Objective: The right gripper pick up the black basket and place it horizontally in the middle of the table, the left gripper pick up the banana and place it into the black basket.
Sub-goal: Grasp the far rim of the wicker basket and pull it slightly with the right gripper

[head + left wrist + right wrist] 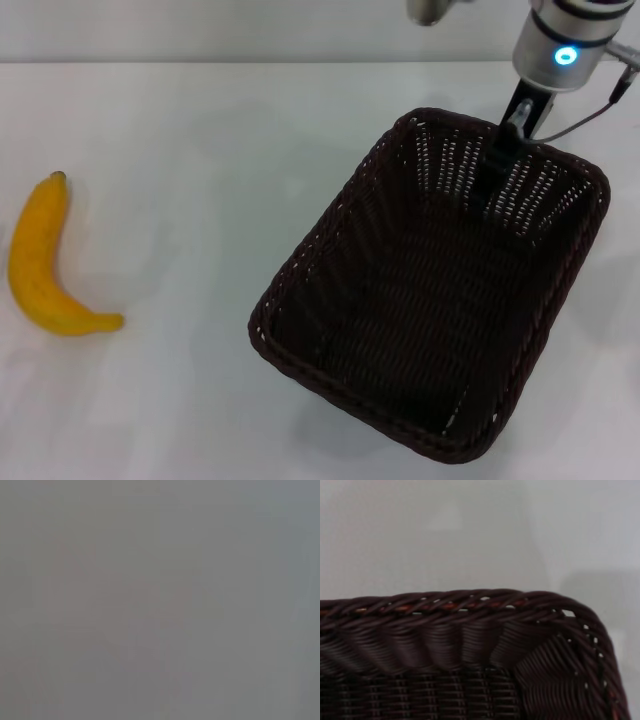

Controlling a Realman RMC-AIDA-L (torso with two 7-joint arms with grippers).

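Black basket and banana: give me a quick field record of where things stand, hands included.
black basket: on the table, right of centre, lying at an angle, nothing inside
right hand: at the basket's far rim, one finger reaching down inside the far wall; grip state unclear
banana: on the table's left side, well apart from the basket, untouched
left hand: not in view
left wrist view: blank grey, shows nothing

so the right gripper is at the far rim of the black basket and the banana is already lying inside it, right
Not quite. The head view shows the banana lying on the table, well to the left of the black basket, not inside it. The right gripper is indeed at the basket's far rim.
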